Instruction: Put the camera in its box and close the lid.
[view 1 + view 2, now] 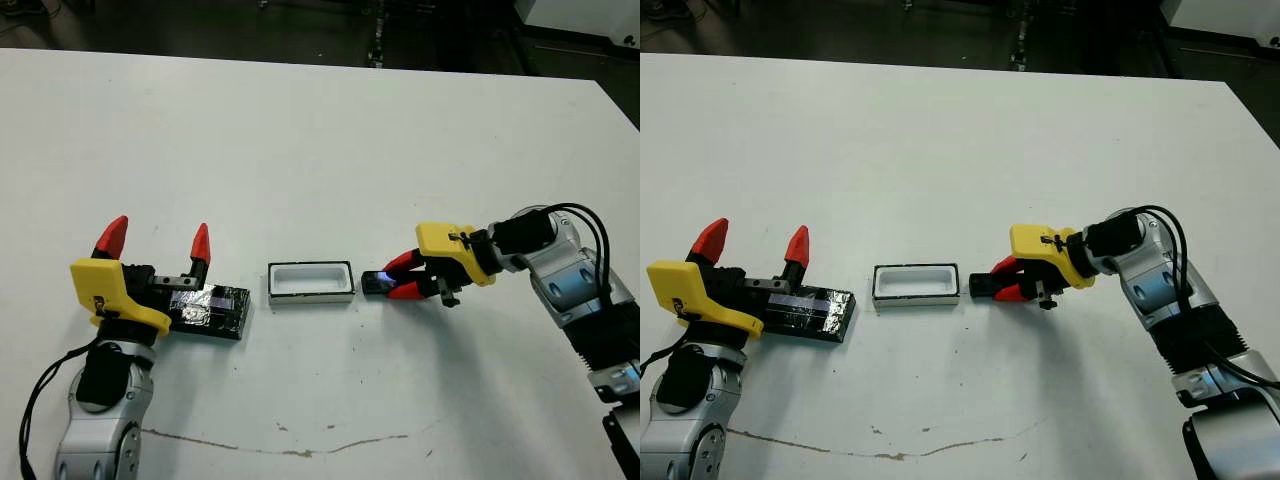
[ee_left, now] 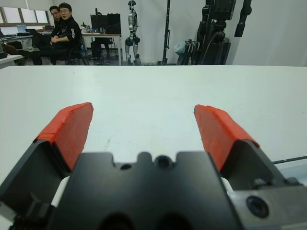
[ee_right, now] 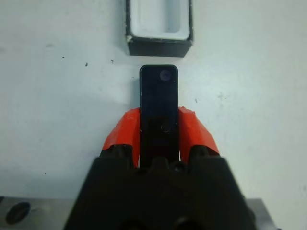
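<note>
The box (image 1: 311,282), a small tray with a white inside and dark sides, sits in the middle of the table. Just to its right lies the slim black camera (image 3: 159,108), its free end pointing at the box's short side with a small gap between them. My right gripper (image 1: 401,276) is shut on the camera, red fingers (image 3: 194,130) pressing both long sides. The lid (image 1: 210,311), a shiny black slab, lies left of the box. My left gripper (image 1: 156,241) stands open over the lid's left end, fingertips raised and holding nothing.
A thin dark crack or scratch line (image 1: 290,446) runs across the white table (image 1: 320,150) near its front edge. Beyond the table's far edge, the left wrist view shows seated people (image 2: 62,28), desks and equipment stands.
</note>
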Tool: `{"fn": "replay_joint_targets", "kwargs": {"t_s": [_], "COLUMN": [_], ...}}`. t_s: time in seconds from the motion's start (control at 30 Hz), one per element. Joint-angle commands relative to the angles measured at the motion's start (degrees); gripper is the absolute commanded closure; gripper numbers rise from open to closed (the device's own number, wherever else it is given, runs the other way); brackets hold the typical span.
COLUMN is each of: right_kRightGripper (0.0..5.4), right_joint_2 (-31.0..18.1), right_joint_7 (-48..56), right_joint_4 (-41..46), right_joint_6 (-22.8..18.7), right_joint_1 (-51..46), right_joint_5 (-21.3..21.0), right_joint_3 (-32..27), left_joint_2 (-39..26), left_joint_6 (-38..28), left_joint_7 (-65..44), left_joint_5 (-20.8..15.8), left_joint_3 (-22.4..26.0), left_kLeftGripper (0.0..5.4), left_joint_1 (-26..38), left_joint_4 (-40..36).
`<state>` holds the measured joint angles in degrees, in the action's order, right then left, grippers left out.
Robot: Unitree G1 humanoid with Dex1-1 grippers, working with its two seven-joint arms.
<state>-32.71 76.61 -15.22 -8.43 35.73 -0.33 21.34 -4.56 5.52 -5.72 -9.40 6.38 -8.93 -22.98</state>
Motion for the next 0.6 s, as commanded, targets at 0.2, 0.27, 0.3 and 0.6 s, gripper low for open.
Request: {"fn": "replay_joint_targets", "kwargs": {"t_s": [0.2, 0.27, 0.3, 0.6], "right_kRightGripper": [3.74, 3.74, 3.74, 3.74], "right_joint_2": [-1.2, -1.3, -1.2, 2.0], "right_joint_7": [2.2, 3.0, 3.4, 8.3], "right_joint_4": [-1.4, -1.5, -1.6, -4.9], "right_joint_6": [-10.9, -12.8, -13.7, -21.9], "right_joint_1": [5.4, 6.8, 7.3, 12.8], "right_joint_5": [4.0, 4.5, 4.9, 8.9], "right_joint_3": [-3.1, -2.9, -2.9, -1.0], "left_joint_2": [-0.5, -0.5, -0.5, -0.1], "left_joint_6": [0.1, 0.2, 0.3, 0.7], "left_joint_7": [-0.1, -0.1, -0.1, 0.6], "left_joint_5": [0.1, 0.1, 0.3, 0.8], "left_joint_3": [0.1, 0.0, 0.0, -0.3], "left_kLeftGripper": [0.00, 0.00, 0.00, 0.00], "left_joint_1": [-0.6, -0.6, -0.6, -0.6], "left_joint_4": [0.1, 0.1, 0.1, -0.3]}}
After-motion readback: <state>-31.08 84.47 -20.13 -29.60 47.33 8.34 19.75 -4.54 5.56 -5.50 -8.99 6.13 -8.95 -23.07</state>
